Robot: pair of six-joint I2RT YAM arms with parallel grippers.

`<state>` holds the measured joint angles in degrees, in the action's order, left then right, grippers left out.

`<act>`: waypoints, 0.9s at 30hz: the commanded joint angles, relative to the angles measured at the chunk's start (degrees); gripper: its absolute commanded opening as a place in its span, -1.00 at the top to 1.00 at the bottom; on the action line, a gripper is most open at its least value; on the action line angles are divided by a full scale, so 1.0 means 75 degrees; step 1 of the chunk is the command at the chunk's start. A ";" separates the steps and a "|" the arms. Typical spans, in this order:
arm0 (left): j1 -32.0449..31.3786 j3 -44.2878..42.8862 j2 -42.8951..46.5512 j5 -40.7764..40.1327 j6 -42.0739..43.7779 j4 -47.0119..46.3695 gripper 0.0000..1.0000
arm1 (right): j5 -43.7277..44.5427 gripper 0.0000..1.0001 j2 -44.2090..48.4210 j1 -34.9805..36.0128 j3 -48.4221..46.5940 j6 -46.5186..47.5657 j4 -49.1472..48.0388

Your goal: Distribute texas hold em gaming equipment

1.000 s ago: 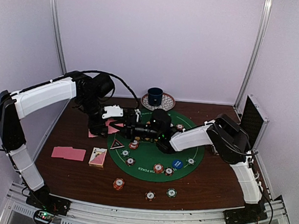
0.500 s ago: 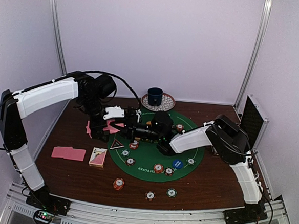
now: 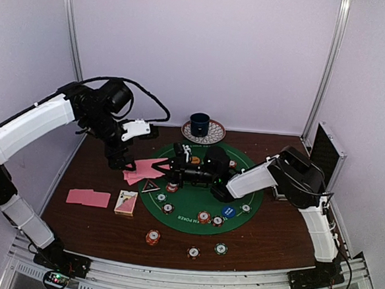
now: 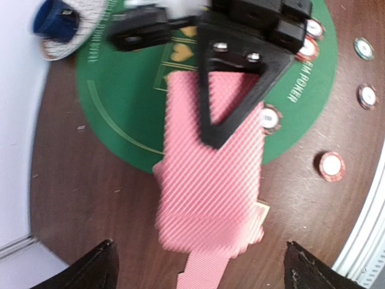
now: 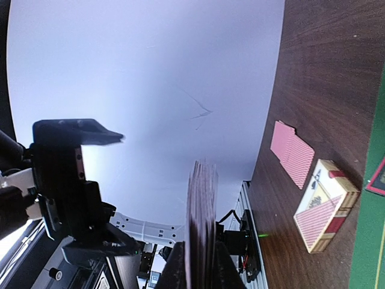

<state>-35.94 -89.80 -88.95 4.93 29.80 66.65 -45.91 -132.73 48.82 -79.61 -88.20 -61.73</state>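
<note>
Right gripper pinching a stack of pink-backed playing cards above the left rim of the green felt mat, left gripper spread wide just beside the stack

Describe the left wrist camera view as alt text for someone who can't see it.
The right gripper pinches a splayed stack of pink-backed playing cards over the edge of the round green felt mat. The left gripper stands wide open below; edge-striped poker chips lie at right.

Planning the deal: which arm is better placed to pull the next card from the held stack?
Left. The left claw is open and free close to the pink cards; the right claw is shut on that stack.
</note>
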 commanded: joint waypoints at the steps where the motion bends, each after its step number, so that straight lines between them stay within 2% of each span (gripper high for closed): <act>1: 0.0176 -0.0027 0.0563 -0.1115 -0.0686 -0.0709 -0.95 | -0.0363 1.00 0.0808 -0.0249 0.0365 0.0822 0.0419; 6: 0.0234 0.0244 0.1012 -0.0952 -0.1025 -0.1025 -0.95 | -0.0699 1.00 0.1165 -0.0414 0.0644 0.1337 0.1333; 8: 0.0250 0.0322 0.1079 -0.0858 -0.1105 -0.1130 -0.95 | -0.0876 1.00 0.1541 -0.0553 0.0843 0.1945 0.2245; 10: 0.0258 0.0358 0.1087 -0.0821 -0.1224 -0.1255 -0.95 | -0.0899 1.00 0.2112 -0.0741 0.0882 0.3274 0.4226; 14: 0.0333 0.0313 0.0993 -0.0754 -0.1345 -0.1328 -0.95 | 0.0303 1.00 0.3112 -0.0887 -0.0373 0.7411 1.0518; 15: 0.0363 0.0322 0.0965 -0.0722 -0.1348 -0.1328 -0.95 | 0.0578 1.00 0.3198 -0.0919 -0.0706 0.7987 1.1432; 20: 0.0443 0.0506 0.0929 -0.0657 -0.1314 -0.1334 -0.95 | 0.2111 1.00 0.3203 -0.0954 -0.2045 0.9726 1.4676; 27: 0.0457 0.0850 0.1029 -0.0297 -0.1238 -0.1488 -0.95 | 0.4086 1.00 0.2616 -0.0743 -0.3565 1.0781 1.7168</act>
<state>-32.93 -84.62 -81.65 0.49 20.84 58.19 -26.92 -110.37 42.02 -100.77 -16.38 49.28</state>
